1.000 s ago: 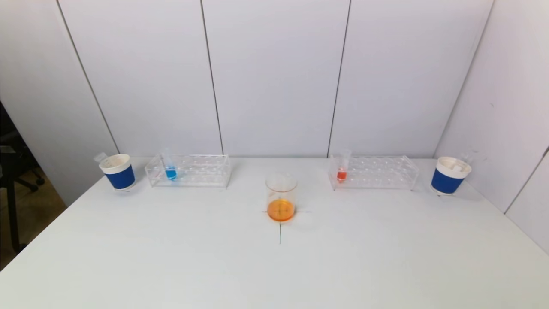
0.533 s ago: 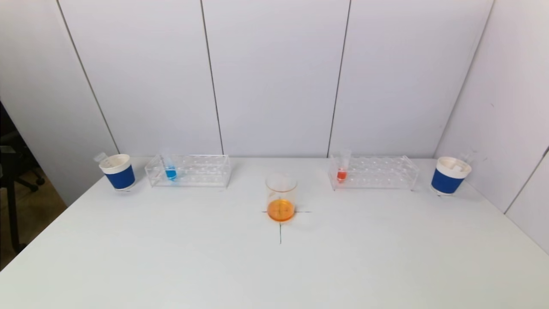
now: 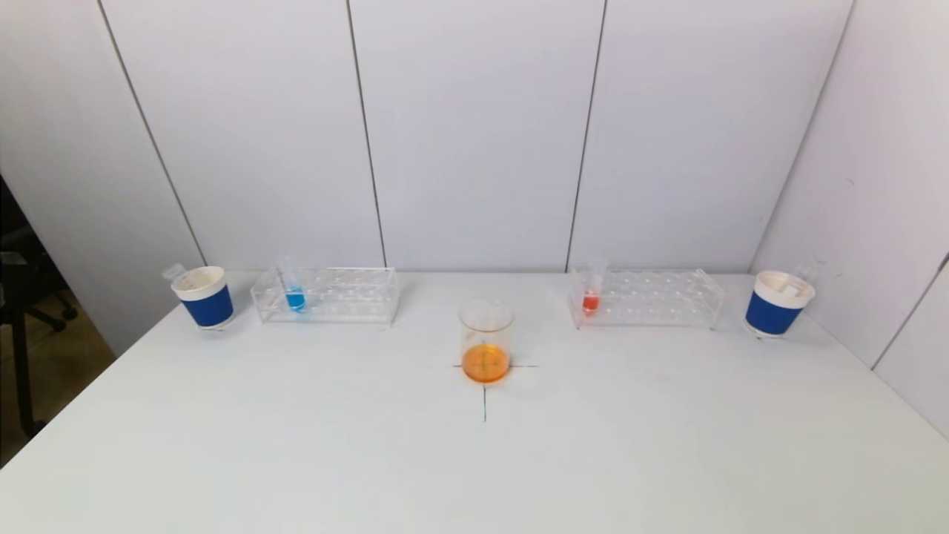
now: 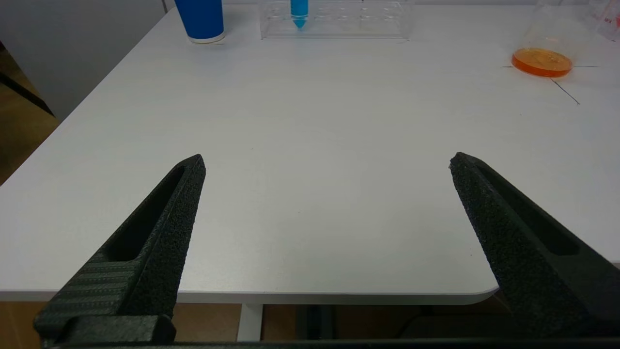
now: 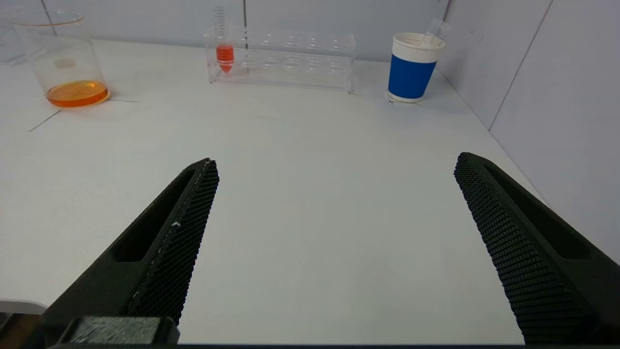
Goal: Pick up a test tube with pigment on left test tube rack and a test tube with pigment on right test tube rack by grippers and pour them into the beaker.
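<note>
A test tube with blue pigment [image 3: 294, 294] stands in the clear left rack [image 3: 348, 297]; it also shows in the left wrist view [image 4: 299, 10]. A test tube with red pigment [image 3: 591, 297] stands in the clear right rack [image 3: 667, 298]; it also shows in the right wrist view [image 5: 224, 53]. The glass beaker [image 3: 485, 341] holds orange liquid and sits on a cross mark at the table's middle. Neither gripper shows in the head view. My left gripper [image 4: 327, 162] is open and empty over the table's near left edge. My right gripper [image 5: 336, 162] is open and empty over the near right part.
A blue-and-white paper cup [image 3: 205, 297] stands left of the left rack. Another cup [image 3: 777, 302] stands right of the right rack, each with an empty tube in it. White wall panels close off the back and right sides.
</note>
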Controlling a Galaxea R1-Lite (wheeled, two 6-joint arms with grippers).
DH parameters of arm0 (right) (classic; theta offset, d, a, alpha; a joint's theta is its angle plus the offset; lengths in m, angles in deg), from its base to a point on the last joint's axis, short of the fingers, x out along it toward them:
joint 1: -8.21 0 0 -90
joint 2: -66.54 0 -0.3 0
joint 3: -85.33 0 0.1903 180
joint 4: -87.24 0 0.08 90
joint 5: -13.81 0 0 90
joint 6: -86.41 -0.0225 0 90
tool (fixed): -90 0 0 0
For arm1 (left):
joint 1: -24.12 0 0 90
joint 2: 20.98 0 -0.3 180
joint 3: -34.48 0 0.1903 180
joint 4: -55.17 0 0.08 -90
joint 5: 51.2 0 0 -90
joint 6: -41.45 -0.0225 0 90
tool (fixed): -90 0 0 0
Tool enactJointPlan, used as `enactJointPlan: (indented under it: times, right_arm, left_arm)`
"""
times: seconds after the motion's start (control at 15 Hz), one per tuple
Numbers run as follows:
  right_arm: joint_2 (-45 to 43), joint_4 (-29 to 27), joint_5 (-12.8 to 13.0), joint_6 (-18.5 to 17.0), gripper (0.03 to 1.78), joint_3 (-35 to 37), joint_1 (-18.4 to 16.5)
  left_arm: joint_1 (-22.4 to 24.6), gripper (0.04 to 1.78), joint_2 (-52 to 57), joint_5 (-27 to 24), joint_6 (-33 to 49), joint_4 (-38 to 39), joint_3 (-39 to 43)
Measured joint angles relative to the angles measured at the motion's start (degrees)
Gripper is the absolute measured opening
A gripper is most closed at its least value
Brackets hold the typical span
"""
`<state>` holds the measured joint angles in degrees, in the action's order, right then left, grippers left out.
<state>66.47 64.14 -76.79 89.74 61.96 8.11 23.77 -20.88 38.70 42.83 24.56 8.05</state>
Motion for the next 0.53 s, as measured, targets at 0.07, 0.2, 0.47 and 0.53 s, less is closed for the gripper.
enactJointPlan:
  times: [0.07, 0.2, 0.47, 0.53]
  right_arm:
    - [0.00, 0.04, 0.00, -0.02, 1.77, 0.00, 0.00]
    - [0.00, 0.00, 0.07, -0.30, 1.77, 0.00, 0.00]
    - [0.00, -0.09, 0.87, -0.94, 1.77, -0.05, 0.00]
    - [0.00, 0.04, 0.84, -1.65, 1.77, -0.05, 0.00]
  left_arm:
    - [0.00, 1.76, 0.00, -0.01, -0.01, 0.00, 0.00]
    - [0.00, 1.76, 0.00, 0.00, 0.00, 0.00, 0.00]
    - [0.00, 1.76, 0.00, 0.02, 0.00, 0.00, 0.00]
    - [0.02, 1.76, 0.00, 0.02, 0.00, 0.00, -0.02]
